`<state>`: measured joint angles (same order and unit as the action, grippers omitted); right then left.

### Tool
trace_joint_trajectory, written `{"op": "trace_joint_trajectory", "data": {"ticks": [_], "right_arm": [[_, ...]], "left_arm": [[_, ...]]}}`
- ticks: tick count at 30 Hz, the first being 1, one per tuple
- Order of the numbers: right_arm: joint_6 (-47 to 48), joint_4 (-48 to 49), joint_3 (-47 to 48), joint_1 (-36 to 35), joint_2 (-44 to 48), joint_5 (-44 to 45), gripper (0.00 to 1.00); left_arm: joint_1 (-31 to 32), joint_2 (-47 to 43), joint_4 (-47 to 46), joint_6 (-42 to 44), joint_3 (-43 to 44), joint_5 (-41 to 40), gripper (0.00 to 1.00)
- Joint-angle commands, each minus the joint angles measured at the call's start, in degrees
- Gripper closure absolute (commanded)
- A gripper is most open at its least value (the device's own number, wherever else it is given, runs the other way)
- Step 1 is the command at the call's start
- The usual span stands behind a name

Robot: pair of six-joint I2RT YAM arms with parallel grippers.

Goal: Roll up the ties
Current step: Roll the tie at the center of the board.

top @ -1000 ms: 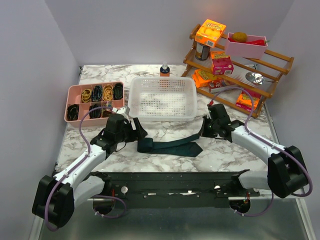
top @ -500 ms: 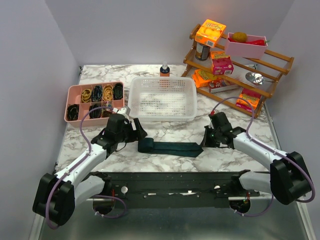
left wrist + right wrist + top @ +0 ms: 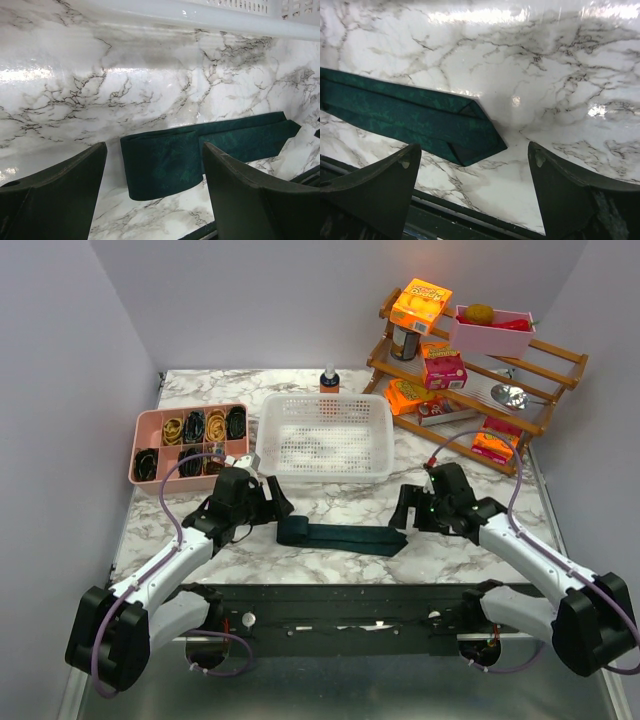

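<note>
Right gripper (image 3: 403, 510) has let go, fingers wide at 3 o'clock of the tie (image 3: 345, 537), left gripper (image 3: 272, 503) spread empty at 9, basket (image 3: 322, 476) close at 12 o'clock.

Built of white links and bulky black joints, left arm (image 3: 165, 575) and right arm (image 3: 530, 552) alike. Strung with thin lilac cables (image 3: 161, 496) looping up from the dark base rail (image 3: 340, 602). Tipped with a black left end effector (image 3: 274, 504) and right end effector (image 3: 404, 508); fingers (image 3: 50, 200) dark, blunt, wedge-shaped. Two pale round studs (image 3: 248, 619) on that rail.
</note>
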<state>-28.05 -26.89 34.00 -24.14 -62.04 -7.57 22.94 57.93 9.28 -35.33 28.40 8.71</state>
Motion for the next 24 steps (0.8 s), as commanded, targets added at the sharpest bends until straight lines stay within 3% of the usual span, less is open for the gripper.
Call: {"op": "trace_joint_trajectory", "data": {"ticks": [1, 5, 9, 10, 11, 14, 15, 17, 24], "right_arm": [[2.9, -0.3, 6.0, -0.5, 1.0, 1.0, 0.05], [3.9, 0.1, 12.4, -6.5, -4.7, 2.2, 0.09], [4.1, 4.9, 17.8, -16.3, -12.7, 1.8, 0.23], [4.0, 5.9, 18.6, -17.3, -14.4, 0.9, 0.35], [3.8, 6.7, 21.1, -18.6, -16.0, -0.2, 0.54], [4.7, 8.3, 25.9, -23.4, -24.2, -1.8, 0.89], [5.0, 8.1, 29.6, -25.6, -26.4, -2.4, 0.94], [5.4, 7.8, 33.0, -27.4, -32.4, -3.4, 0.99], [6.8, 7.4, 43.2, -31.6, -42.6, -5.2, 0.99]], "left_arm": [[-0.3, 0.3, -0.1, 0.2, 0.2, -0.5, 0.13], [-0.3, 0.7, -1.7, -0.4, -0.8, 1.0, 0.13], [-0.6, 1.8, -2.0, -1.3, -1.2, 2.4, 0.13], [-0.9, 1.8, -2.7, -1.6, -1.4, 2.8, 0.13], [-1.1, 1.7, -3.0, -2.0, -2.0, 4.0, 0.13], [-3.3, 0.3, -3.8, -3.4, -3.3, 6.3, 0.13], [-4.9, -0.2, -3.9, -3.7, -3.9, 7.1, 0.13], [-6.8, -1.6, -4.4, -4.7, -5.3, 8.8, 0.13], [-11.8, -4.8, -6.9, -8.3, -9.8, 14.4, 0.12]]}}
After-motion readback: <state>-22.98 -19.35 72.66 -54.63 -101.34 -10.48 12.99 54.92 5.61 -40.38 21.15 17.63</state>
